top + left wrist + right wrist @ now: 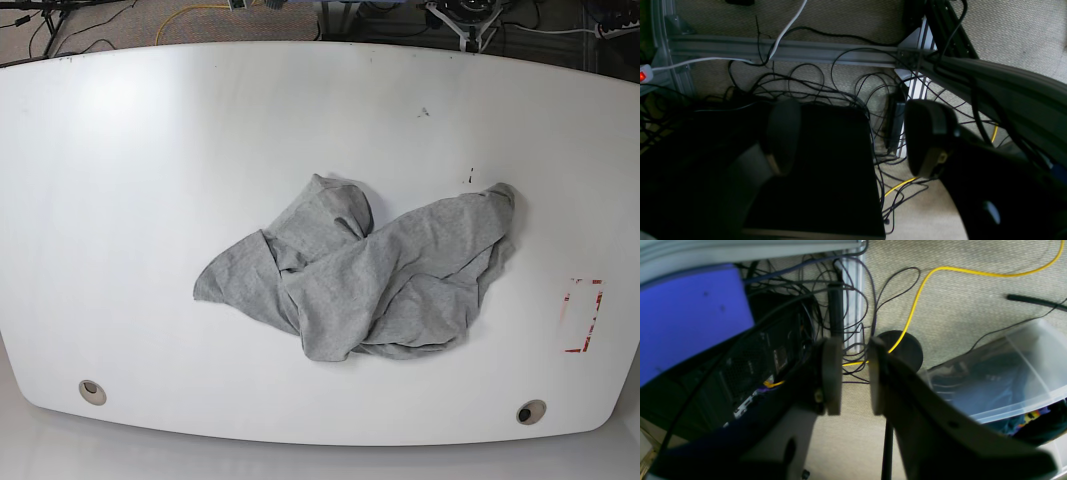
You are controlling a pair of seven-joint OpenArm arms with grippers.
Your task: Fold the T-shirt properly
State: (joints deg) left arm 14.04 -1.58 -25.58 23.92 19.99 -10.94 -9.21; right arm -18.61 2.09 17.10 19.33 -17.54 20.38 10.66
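The T-shirt (370, 280) lies crumpled at table (150, 200) centre; no fold made. Left gripper (853, 140) spread, empty. Right gripper (855, 376) narrowly parted, empty.

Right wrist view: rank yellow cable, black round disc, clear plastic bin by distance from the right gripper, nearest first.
1. yellow cable, passing behind the right gripper gap
2. black round disc, just beside it, picture right
3. clear plastic bin, farther out at picture right
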